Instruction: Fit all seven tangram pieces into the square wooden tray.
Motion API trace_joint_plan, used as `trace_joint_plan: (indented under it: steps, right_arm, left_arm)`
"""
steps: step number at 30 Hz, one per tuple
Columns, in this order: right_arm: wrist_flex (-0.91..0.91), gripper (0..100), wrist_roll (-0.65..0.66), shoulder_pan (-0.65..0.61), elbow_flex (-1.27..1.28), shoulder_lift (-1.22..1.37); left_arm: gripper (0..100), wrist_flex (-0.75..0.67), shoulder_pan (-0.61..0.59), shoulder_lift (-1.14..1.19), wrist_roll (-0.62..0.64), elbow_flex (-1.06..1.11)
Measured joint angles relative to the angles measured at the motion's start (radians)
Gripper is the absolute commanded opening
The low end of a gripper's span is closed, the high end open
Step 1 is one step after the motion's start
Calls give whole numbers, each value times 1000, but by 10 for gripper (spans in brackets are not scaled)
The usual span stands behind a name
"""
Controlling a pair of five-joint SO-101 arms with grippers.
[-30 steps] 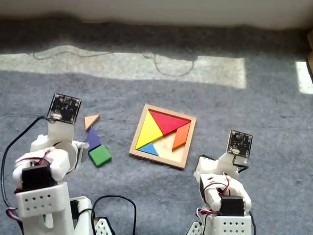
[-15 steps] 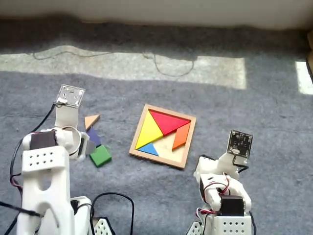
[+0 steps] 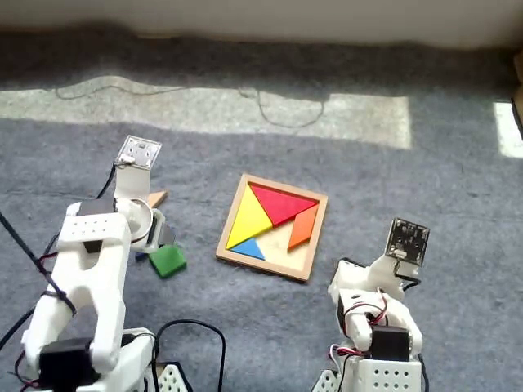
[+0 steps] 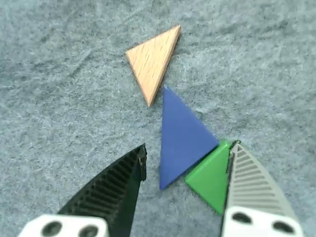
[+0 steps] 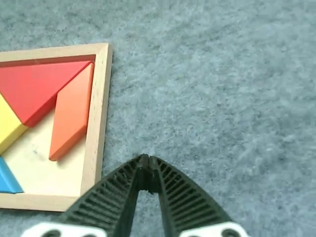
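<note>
Carpet [image 3: 409,204] underneath, green square [image 4: 212,178] touching blue triangle [image 4: 181,134], left tool [image 4: 187,147] astride

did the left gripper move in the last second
Yes. In the high view the left gripper has shifted toward the wooden tray, coming over the blue triangle beside the unmoved green square.

high camera looks down from afar; right wrist camera, close, shares the tray [image 3: 279,255]
</note>
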Motion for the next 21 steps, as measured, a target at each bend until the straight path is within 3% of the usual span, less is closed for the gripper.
trace_joint_plan:
  steps: [9,12,16,21]
  right_arm:
    - [0,5,0,6,0,0]
    - [0,5,0,5,0,0]
    - [0,5,0,5,0,0]
    - [0,5,0,5,0,0]
  left_arm:
    - [204,-3,-2,284,28,-169]
    - [200,35,3,361,-17,-241]
    - [181,123,0,384,-48,-285]
    - [123,129,2,385,-49,-288]
